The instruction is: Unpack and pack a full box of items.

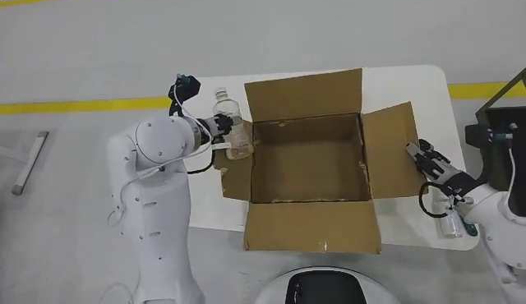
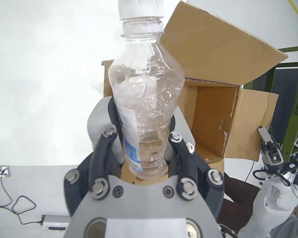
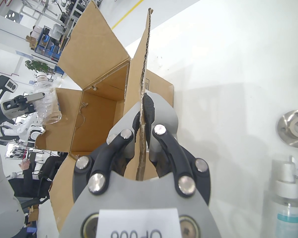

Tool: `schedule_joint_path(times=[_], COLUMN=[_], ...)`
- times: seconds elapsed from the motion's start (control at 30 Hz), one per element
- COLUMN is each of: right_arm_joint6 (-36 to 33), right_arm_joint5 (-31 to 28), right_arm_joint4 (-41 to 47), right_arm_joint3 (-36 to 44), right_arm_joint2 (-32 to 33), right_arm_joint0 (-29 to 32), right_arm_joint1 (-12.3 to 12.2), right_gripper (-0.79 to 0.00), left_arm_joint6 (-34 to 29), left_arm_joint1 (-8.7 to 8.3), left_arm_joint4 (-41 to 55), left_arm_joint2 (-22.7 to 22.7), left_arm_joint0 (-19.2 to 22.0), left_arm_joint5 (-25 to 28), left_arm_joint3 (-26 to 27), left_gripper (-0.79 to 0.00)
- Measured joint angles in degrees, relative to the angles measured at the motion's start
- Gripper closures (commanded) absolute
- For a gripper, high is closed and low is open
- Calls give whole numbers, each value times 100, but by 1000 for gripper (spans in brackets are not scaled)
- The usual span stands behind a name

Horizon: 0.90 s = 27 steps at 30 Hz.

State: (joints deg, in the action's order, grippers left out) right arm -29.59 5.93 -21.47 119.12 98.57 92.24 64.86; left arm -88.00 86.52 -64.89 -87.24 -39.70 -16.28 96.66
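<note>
Bottle of clear crumpled plastic with white cap (image 2: 146, 95), roughly level, pinched low on its body by left gripper (image 2: 142, 125), poised over the left flap (image 1: 234, 181) of the open brown cardboard box (image 1: 308, 123), outside its hollow. Right gripper (image 3: 145, 111) clamped on the right flap (image 1: 390, 152). Going in or coming out: cannot tell. Keep squeeze light on thin walls, lift clear of flap edge, steady box meanwhile.

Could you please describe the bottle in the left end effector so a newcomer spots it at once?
Find the open cardboard box on the white table. Beside its wall on the robot's left, the left end effector grips a clear plastic bottle. Unlike the small spray bottle across the box, it has a white screw cap.
</note>
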Motion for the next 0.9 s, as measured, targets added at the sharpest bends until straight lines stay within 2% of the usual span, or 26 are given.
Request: schedule_joint_path(times=[0.47,0.9], right_arm_joint6=[17,-21], right_arm_joint5=[-94,-105], right_arm_joint4=[-70,-184], right_arm_joint3=[12,90], right_arm_joint2=[30,-139], right_arm_joint0=[102,97], right_arm_joint1=[-8,-10], right_gripper=[0,0], left_arm_joint6=[0,225], left_arm_joint1=[-174,-277], left_arm_joint4=[-233,-335], left_arm_joint2=[-172,-157], left_arm_joint0=[49,197], left_arm_joint5=[39,-34], left_arm_joint3=[-46,-615], left_gripper=[0,0])
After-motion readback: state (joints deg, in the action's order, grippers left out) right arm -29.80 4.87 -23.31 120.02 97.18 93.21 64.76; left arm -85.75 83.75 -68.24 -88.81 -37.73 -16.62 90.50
